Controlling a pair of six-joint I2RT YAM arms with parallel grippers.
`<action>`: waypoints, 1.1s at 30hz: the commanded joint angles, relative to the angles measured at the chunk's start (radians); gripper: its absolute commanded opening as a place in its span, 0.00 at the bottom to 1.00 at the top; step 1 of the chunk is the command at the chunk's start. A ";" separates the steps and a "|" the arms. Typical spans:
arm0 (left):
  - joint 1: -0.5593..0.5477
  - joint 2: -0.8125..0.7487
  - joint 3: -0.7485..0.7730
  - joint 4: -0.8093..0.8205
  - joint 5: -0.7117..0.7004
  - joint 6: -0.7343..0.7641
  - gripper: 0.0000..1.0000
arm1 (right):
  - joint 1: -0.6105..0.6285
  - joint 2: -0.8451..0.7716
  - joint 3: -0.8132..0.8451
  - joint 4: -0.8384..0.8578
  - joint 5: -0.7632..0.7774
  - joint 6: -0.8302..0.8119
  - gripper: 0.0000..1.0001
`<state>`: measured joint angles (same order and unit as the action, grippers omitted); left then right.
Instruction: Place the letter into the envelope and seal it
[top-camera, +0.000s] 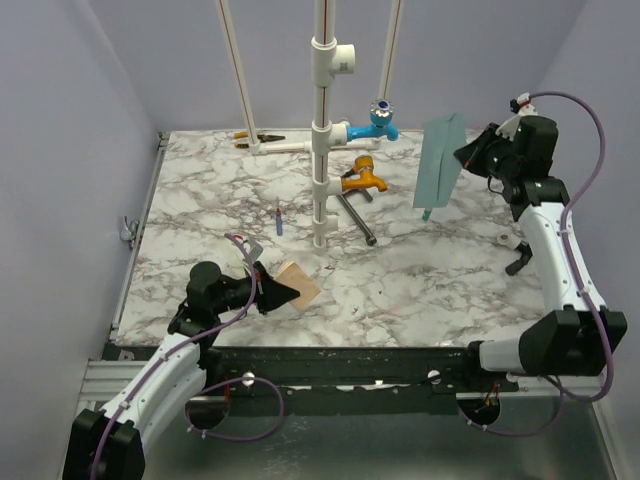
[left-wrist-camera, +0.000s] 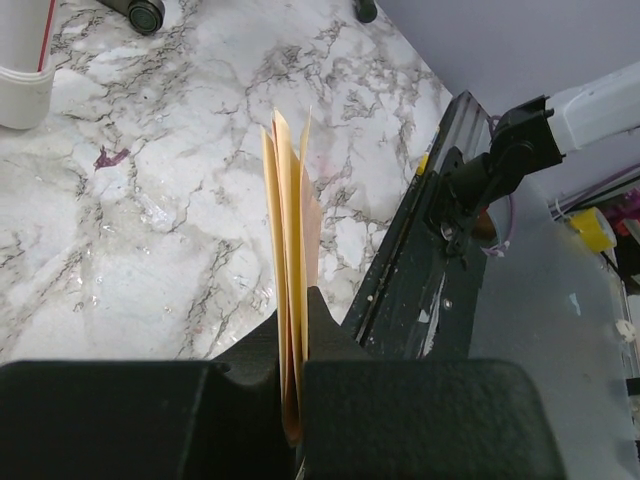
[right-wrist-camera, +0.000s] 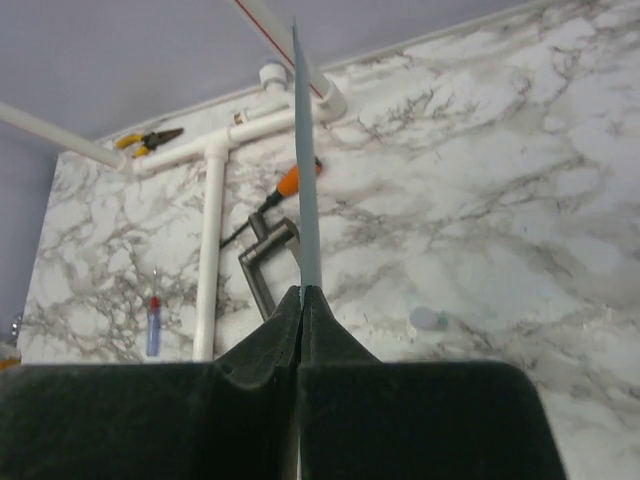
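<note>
My left gripper (top-camera: 275, 292) is shut on the tan letter (top-camera: 301, 284) near the table's front left; in the left wrist view the letter (left-wrist-camera: 290, 240) stands edge-on between the jaws as a folded tan sheet, above the marble. My right gripper (top-camera: 468, 155) is shut on the light teal-blue envelope (top-camera: 439, 160) and holds it raised and hanging at the back right. In the right wrist view the envelope (right-wrist-camera: 305, 190) is edge-on, a thin blue-grey blade rising from the closed jaws. The two sheets are far apart.
A white pipe stand (top-camera: 322, 140) rises mid-table with a blue tap (top-camera: 380, 122) and an orange tap (top-camera: 362, 178). A grey metal handle (top-camera: 355, 215), a small blue-and-red tool (top-camera: 279, 218) and pliers (top-camera: 255, 139) lie around it. The table's black front rail (left-wrist-camera: 430, 260) is close to the letter.
</note>
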<state>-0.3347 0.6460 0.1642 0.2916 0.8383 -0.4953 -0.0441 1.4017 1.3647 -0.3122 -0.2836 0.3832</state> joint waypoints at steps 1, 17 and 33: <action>0.005 -0.021 -0.015 0.023 -0.011 0.015 0.00 | 0.015 -0.162 -0.084 -0.217 0.074 -0.044 0.01; 0.004 -0.038 -0.015 0.022 -0.009 0.026 0.00 | 0.342 -0.268 -0.330 -0.499 -0.465 -0.045 0.01; 0.005 -0.026 -0.011 0.019 -0.006 0.041 0.00 | 0.513 -0.015 -0.637 0.125 -0.530 0.031 0.01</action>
<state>-0.3347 0.6128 0.1585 0.2916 0.8379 -0.4740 0.4683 1.3300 0.7601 -0.4004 -0.7300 0.3927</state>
